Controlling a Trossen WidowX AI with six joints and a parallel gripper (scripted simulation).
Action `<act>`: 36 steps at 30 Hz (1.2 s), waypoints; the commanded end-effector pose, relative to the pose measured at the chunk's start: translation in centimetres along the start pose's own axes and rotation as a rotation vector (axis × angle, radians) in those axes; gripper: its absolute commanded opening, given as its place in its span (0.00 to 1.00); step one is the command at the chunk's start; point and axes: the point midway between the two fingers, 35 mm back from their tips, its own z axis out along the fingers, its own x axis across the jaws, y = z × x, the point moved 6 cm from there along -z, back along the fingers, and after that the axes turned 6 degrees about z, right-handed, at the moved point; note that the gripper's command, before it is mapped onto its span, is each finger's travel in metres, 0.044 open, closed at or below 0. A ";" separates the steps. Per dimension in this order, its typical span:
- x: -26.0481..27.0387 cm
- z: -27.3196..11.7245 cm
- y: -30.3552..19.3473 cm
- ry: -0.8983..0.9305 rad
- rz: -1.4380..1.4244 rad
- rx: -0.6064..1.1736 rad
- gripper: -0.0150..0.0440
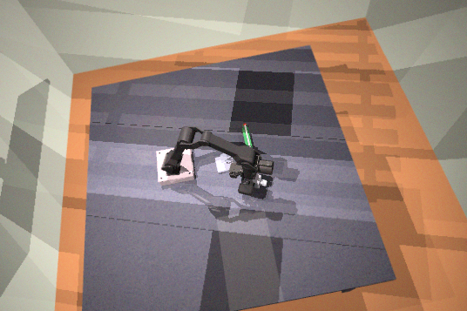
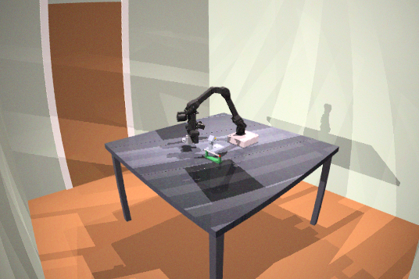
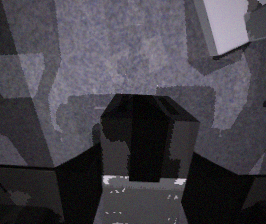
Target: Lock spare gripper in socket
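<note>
Bench (image 1: 131, 257) (image 2: 273, 156), dark grey, its edges named as seen from above. Arm base (image 1: 186, 174) (image 2: 251, 141), one, pale pink block, toward the left edge, bearing the black jointed arm (image 1: 226, 145) (image 2: 231, 106). Mount (image 1: 221, 165) (image 2: 216, 147), one, whitish, between the base and the claw, well in from every edge; whether anything fills its socket cannot be told. Holder (image 1: 246, 139) (image 2: 213, 158), one, green, narrow, nearer the top edge than the mount, with a red spot at its end toward that edge; the lock pin is too small to identify. Claw (image 1: 247, 188) (image 2: 194, 137) (image 3: 139, 142), one, black, above the bench on the mount's right-edge side, closed on the spare gripper (image 1: 262, 182) (image 2: 185, 140) (image 3: 141, 200), a pale piece showing beside the claw, well apart from the bench's corners and not docked.
</note>
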 end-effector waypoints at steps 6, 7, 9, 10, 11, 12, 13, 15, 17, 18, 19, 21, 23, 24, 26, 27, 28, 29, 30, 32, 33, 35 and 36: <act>0.1 2.1 0.3 0.004 -0.021 -0.008 0.25; 0.1 2.2 0.3 0.004 -0.021 -0.008 0.25; 0.1 2.4 0.3 0.004 -0.021 -0.008 0.25; 0.1 2.6 0.3 0.004 -0.021 -0.008 0.25; 0.1 2.7 0.2 0.004 -0.021 -0.008 0.25; 0.1 2.9 0.2 0.004 -0.021 -0.008 0.25; 0.1 3.1 0.2 0.004 -0.021 -0.008 0.25; 0.1 3.4 0.2 0.004 -0.021 -0.008 0.25; 0.1 3.6 0.2 0.004 -0.021 -0.008 0.25; 0.1 3.6 0.2 0.004 -0.021 -0.008 0.25; 0.1 3.4 0.2 0.001 -0.017 -0.009 0.30; 0.1 3.4 0.2 0.001 -0.017 -0.009 0.39; 0.1 3.4 0.2 0.001 -0.017 -0.009 0.48; 0.1 3.4 0.2 0.001 -0.017 -0.009 0.52; 0.1 3.4 0.2 0.001 -0.017 -0.009 0.61; 0.1 3.4 0.2 0.001 -0.017 -0.009 0.65; 0.1 3.4 0.2 0.001 -0.017 -0.009 0.70; 0.1 3.4 0.2 0.001 -0.017 -0.009 0.74; 0.1 3.4 0.2 0.001 -0.017 -0.009 0.79; 0.1 3.4 0.2 0.001 -0.017 -0.009 0.88; 0.1 3.4 0.2 0.001 -0.017 -0.009 0.92; 0.1 3.4 0.2 0.001 -0.017 -0.009 1.00; 0.1 3.4 0.2 0.001 -0.017 -0.009 1.00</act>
